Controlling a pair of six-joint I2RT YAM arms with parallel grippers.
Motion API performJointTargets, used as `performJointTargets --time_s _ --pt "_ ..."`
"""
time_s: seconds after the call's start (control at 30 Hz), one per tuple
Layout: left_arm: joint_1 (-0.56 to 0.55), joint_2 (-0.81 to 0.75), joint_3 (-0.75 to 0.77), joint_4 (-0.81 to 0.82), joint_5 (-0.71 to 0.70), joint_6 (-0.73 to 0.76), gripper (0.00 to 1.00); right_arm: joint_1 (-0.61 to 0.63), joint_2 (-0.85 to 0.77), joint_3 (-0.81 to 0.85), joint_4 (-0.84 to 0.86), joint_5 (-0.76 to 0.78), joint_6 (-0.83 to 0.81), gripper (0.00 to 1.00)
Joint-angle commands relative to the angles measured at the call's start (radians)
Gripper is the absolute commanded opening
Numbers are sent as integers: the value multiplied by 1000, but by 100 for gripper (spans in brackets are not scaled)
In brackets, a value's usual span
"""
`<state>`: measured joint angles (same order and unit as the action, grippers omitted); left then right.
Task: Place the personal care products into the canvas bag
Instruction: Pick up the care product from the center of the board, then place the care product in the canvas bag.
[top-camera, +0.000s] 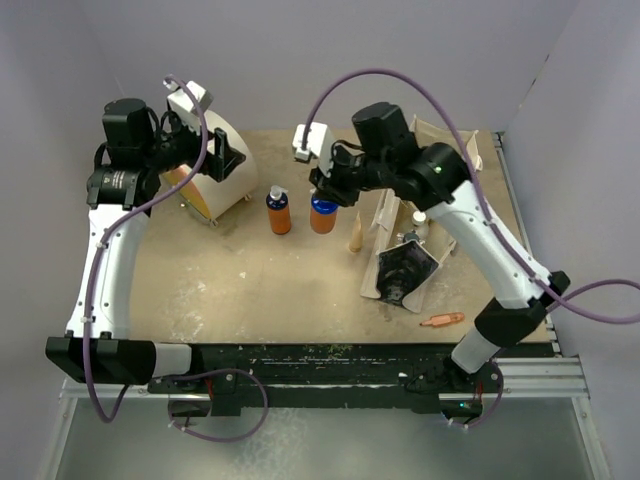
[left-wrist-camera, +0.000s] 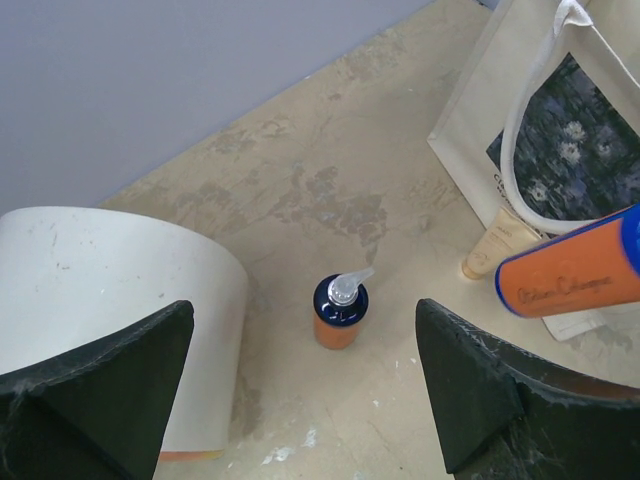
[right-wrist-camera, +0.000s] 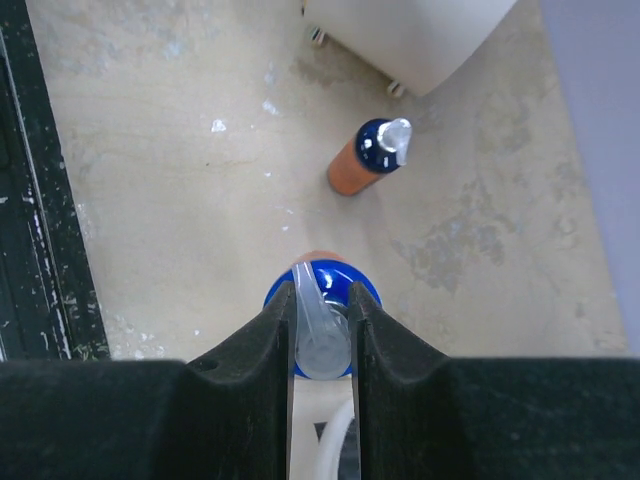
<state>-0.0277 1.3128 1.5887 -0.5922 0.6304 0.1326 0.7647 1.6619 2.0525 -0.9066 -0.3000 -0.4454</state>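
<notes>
My right gripper (top-camera: 325, 192) (right-wrist-camera: 320, 300) is shut on the clear pump head of an orange bottle with a blue cap (top-camera: 323, 214) (right-wrist-camera: 322, 288). It holds the bottle left of the canvas bag (top-camera: 403, 268). In the left wrist view that bottle (left-wrist-camera: 575, 272) hangs tilted in front of the bag (left-wrist-camera: 480, 120). A second orange bottle (top-camera: 279, 212) (left-wrist-camera: 340, 312) (right-wrist-camera: 362, 163) stands upright on the table. My left gripper (top-camera: 228, 158) (left-wrist-camera: 305, 400) is open and empty, above the table between the drum and that bottle. The other bottles are partly in view at the bag.
A large cream drum with an orange face (top-camera: 215, 180) (left-wrist-camera: 110, 290) (right-wrist-camera: 410, 35) lies at the back left under my left arm. A tan squeeze tube (top-camera: 354, 236) (left-wrist-camera: 497, 245) stands beside the bag. An orange pen-like stick (top-camera: 441, 320) lies near the front right edge.
</notes>
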Motion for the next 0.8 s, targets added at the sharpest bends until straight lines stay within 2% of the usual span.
performJointTargets --time_s 0.0,0.3,0.5,0.77 --pt "-10 7 -1 64 57 13 94 -4 -115 129 -11 39 -44 0" --pt "-74 55 -14 35 79 85 94 -40 -191 246 -21 126 -32 0" --pt "-128 62 -23 26 93 124 93 -200 -264 272 -27 68 8 0" --pt "-235 94 36 -5 144 155 91 -363 -340 202 -30 6 4 0"
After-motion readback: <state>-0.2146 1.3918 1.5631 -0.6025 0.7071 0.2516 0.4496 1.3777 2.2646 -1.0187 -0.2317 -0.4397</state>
